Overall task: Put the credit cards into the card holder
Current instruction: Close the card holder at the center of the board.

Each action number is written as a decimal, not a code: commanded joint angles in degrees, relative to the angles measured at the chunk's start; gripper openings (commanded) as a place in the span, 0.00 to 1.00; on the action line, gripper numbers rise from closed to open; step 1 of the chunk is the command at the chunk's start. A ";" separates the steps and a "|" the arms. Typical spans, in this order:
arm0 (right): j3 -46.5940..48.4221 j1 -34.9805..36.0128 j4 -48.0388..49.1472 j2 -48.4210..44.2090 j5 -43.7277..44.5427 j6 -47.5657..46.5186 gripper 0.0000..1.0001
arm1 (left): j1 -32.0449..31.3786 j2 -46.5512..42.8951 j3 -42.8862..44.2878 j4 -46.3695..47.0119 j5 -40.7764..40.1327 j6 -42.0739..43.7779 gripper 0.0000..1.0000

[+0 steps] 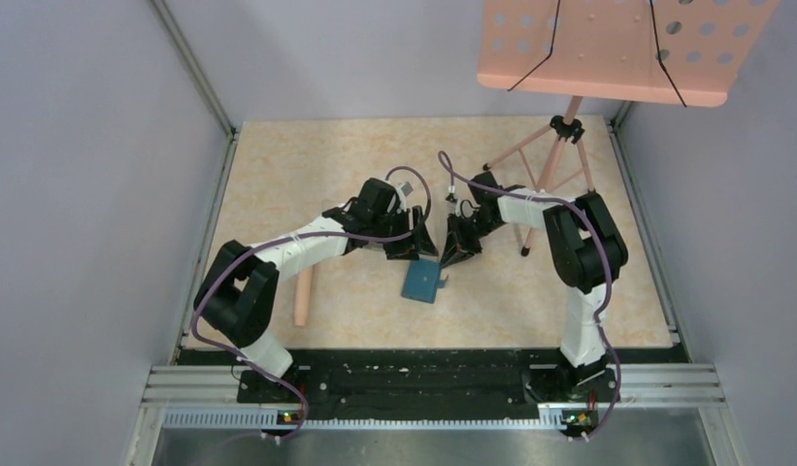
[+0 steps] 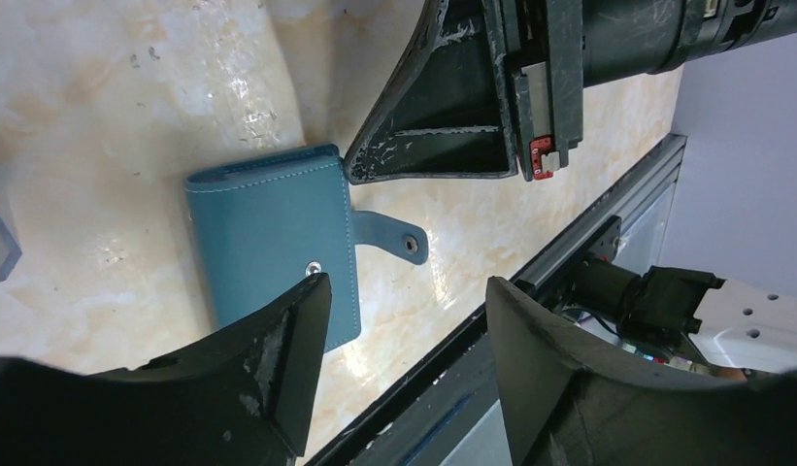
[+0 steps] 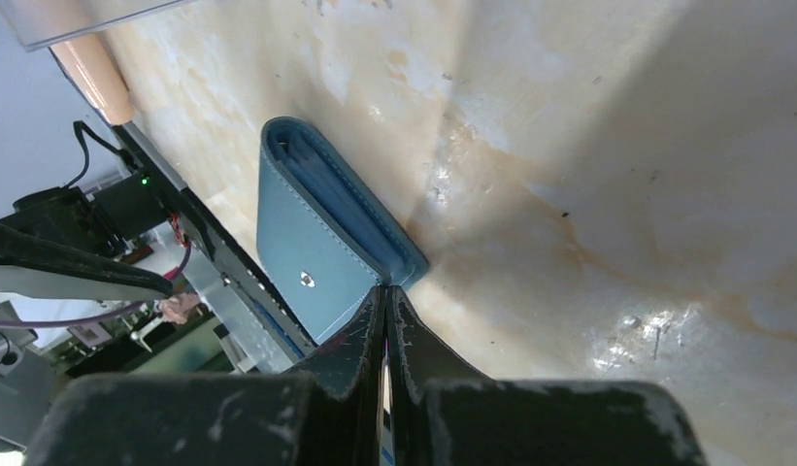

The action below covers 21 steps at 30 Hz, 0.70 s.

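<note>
- On the marbled tabletop [image 1: 278,175], between the two arms, we find the card holder [image 1: 422,282] lying flat and folded shut, teal cover facing up.
- Its strap [image 2: 389,236] sticks out sideways, unfastened, and a small snap stud [image 2: 316,264] shows on the cover.
- Our left gripper [image 2: 406,286] is released, its fingers spread wide. One finger [image 2: 278,359] crosses the holder's near corner in the wrist view, but it does not touch.
- Our right gripper [image 3: 386,291] is clenched, its fingers pressed flat together. Their joined tips meet the holder's corner beside the layered edge. We cannot tell whether anything thin sits between them.
- From above, both grippers sit just beyond the holder, close to each other.
- A pale wooden rod [image 1: 304,296] lies left of the holder, well apart.
- A pink music stand [image 1: 608,49] stands at the far right.
</note>
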 commanded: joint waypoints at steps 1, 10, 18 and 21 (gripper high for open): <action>2.81 0.38 -0.70 -5.55 -1.16 -0.50 0.00 | -0.11 -0.18 0.75 1.75 1.57 -1.78 0.62; 5.41 0.86 -4.34 -5.52 0.36 -2.06 0.00 | -0.58 -1.66 0.34 -9.19 -6.72 -0.89 0.42; 6.48 2.34 -4.51 -4.38 -0.59 -1.98 0.00 | -1.38 1.15 2.22 -12.46 -6.16 1.42 0.18; 6.86 2.90 -4.49 -4.14 -0.52 -1.60 0.00 | -2.20 3.89 3.88 -14.04 -5.74 2.08 0.03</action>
